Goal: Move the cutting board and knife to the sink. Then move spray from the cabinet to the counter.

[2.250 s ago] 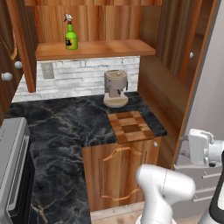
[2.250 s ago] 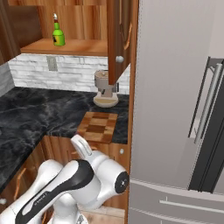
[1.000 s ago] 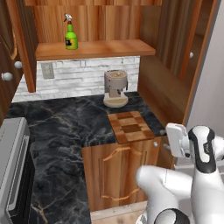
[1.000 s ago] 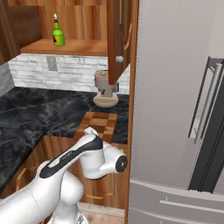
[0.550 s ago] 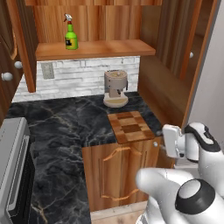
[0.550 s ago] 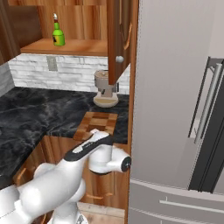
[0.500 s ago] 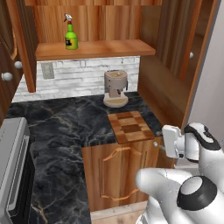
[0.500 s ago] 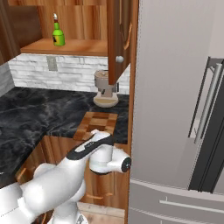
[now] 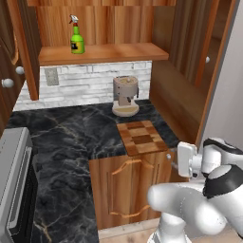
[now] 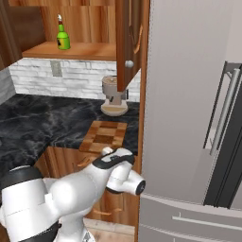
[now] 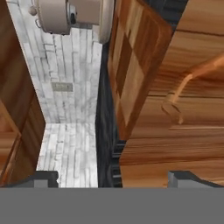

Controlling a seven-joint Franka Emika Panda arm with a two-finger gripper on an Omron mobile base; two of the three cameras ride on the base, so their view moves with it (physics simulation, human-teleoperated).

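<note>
The checkered wooden cutting board lies on the black marble counter near its front right corner; the hand view shows the cutting board at a slant. My gripper hovers open just off that corner, level with the counter's edge, with nothing between its fingers. The green spray stands upright on the shelf of the open cabinet. The knife and the sink are out of view.
A coffee machine stands behind the board against the brick wall. A stove lies at the left, a tall fridge at the right. An open cabinet door hangs above the board. Lower arched doors face my arm.
My arm has swung forward and the hand has moved down and left toward the counter's front right corner. The jaws have stayed open. Board and spray have not moved.
</note>
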